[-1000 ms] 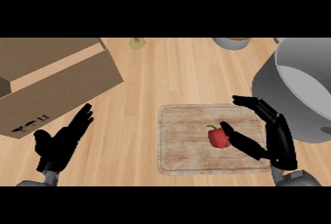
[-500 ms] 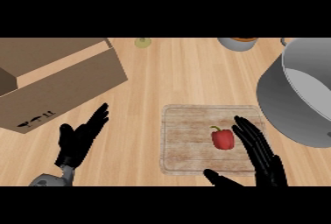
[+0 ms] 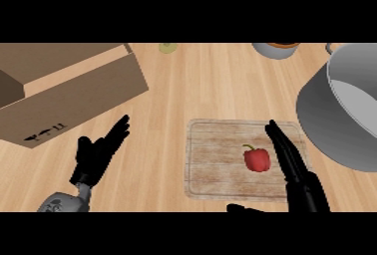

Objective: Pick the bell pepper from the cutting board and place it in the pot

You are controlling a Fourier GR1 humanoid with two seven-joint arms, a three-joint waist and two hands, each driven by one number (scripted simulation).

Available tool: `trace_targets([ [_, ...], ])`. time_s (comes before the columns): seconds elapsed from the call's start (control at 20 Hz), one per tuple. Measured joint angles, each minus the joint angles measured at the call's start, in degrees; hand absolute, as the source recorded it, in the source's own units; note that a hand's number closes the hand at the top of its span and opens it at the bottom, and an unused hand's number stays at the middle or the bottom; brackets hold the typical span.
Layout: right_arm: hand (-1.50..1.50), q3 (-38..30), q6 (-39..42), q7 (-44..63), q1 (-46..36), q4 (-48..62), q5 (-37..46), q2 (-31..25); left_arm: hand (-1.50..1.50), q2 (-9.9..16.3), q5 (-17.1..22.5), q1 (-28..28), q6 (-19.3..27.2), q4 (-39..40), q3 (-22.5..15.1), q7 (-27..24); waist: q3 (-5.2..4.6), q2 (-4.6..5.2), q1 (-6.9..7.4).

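Bright, even light across the whole frame, nothing dim anywhere. The wooden counter (image 3: 213, 79) glows a warm, flat tan with no glare spots. Shadows are faint: a soft dark edge under the cardboard box (image 3: 70, 94) at upper left, a thin one beneath the red bell pepper (image 3: 257, 159) on the cutting board (image 3: 217, 169). The pot (image 3: 346, 114) at right shades smoothly from pale rim to darker grey wall. Both black hands, lower left (image 3: 99, 154) and lower right (image 3: 294, 164), read nearly as silhouettes.
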Motion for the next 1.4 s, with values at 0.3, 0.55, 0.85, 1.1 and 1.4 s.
trace_targets([
  [0.3,-1.50,-2.3,10.2,7.6,-4.8,7.3,-4.7,0.2,0.00,-0.4,-0.3,-0.6,-0.8,0.2,0.5,0.0,0.07,0.14,0.61],
  [0.55,-1.50,-4.5,13.5,5.8,-5.4,13.7,-6.3,-0.2,0.00,-0.7,-0.8,0.0,-2.0,0.2,2.0,0.1,0.11,0.07,0.45],
  [0.85,-1.50,-10.7,12.9,-3.0,-4.6,18.7,-7.8,-1.8,0.00,-1.6,-1.8,-0.4,-4.1,0.5,4.3,0.7,0.14,0.02,0.28],
  [1.1,-1.50,-14.4,13.1,-9.7,-2.3,19.7,-10.1,-1.9,0.00,-2.7,-3.6,1.0,-4.9,-0.8,5.5,1.3,0.14,-0.01,0.22],
  [1.4,-1.50,-17.4,14.8,-18.5,-1.2,22.4,-17.6,-0.5,0.00,-3.9,-5.2,0.6,-5.1,0.6,6.3,0.2,0.14,0.01,0.20],
])
